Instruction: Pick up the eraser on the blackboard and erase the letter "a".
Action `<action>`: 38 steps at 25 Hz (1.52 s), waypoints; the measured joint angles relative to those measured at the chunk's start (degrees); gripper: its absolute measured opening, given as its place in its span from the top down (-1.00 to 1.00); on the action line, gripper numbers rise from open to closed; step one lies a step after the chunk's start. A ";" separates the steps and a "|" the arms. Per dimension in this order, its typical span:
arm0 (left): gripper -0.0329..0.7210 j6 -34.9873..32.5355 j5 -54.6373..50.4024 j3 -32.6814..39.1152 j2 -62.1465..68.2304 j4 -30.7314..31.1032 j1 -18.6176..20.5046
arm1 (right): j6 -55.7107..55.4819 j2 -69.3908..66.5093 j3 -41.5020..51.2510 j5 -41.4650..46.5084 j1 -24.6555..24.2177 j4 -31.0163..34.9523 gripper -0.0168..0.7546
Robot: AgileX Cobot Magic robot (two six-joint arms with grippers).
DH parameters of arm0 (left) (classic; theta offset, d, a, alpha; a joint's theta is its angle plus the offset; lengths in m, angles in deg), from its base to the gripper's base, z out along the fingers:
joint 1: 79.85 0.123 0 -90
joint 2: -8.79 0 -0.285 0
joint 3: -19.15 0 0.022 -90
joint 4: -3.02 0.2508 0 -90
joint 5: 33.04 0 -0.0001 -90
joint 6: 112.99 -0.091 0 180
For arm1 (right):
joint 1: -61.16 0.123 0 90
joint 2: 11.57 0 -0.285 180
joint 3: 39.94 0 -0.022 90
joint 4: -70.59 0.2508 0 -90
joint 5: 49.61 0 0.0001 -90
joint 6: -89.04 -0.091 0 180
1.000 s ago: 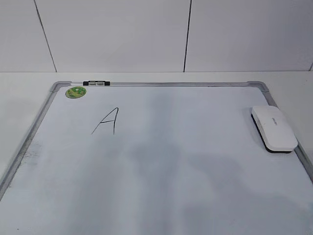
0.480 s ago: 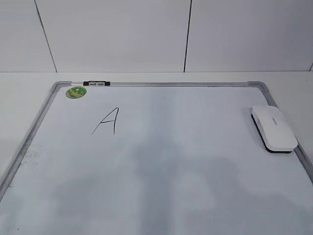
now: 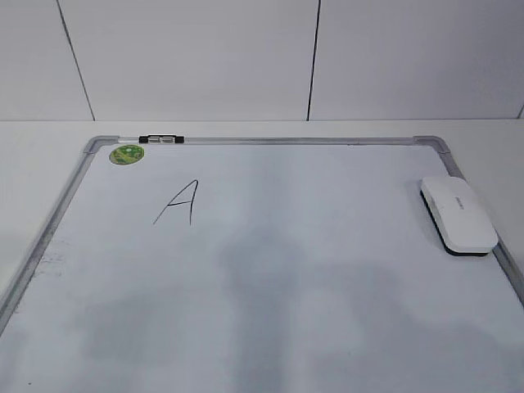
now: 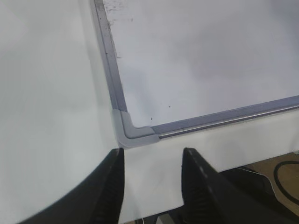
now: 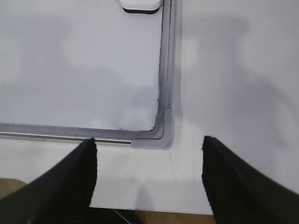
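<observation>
The white eraser point(image 3: 458, 215) lies on the right edge of the blackboard point(image 3: 270, 286); its near end shows at the top of the right wrist view point(image 5: 139, 4). A tall capital "A" point(image 3: 182, 203) is drawn at the upper left. No lowercase "a" shows in any view. My left gripper point(image 4: 153, 153) is open and empty above the table by the board's near left corner point(image 4: 133, 133). My right gripper point(image 5: 148, 141) is open and empty above the near right corner point(image 5: 161, 135), well short of the eraser. Neither gripper appears in the exterior view.
A round green sticker point(image 3: 126, 153) and a small black-and-silver clip point(image 3: 161, 140) sit at the board's far left corner. Marker smudges lie along the left frame point(image 4: 112, 9). The table's front edge point(image 4: 196, 163) is just behind both grippers. A white wall stands behind.
Only the soft shadows on the board's lower half have shifted a little. The eraser and the capital "A" have not moved.
</observation>
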 joint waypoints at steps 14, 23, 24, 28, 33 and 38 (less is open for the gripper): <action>0.15 0.04 2.93 0.76 0.00 1.15 -1.83 | 0.13 0.00 0.70 -1.26 0.00 0.00 -0.49; 0.15 0.04 2.93 0.76 0.00 1.26 -3.20 | 0.13 0.00 0.81 -1.39 0.00 0.00 -0.49; 0.15 0.04 2.93 0.76 0.00 1.26 -3.20 | 0.13 0.00 0.81 -1.39 0.00 0.00 -0.49; 0.15 0.04 2.93 0.76 0.00 1.37 -3.20 | 0.13 0.00 0.81 -1.39 0.00 0.00 -0.49; 0.15 0.04 2.72 0.76 0.00 2.79 -3.20 | 0.13 0.00 0.81 -1.39 0.00 0.00 -0.49; 0.15 1.10 2.84 0.85 0.00 4.05 -3.20 | 0.13 0.00 0.81 -1.39 0.00 0.00 -0.49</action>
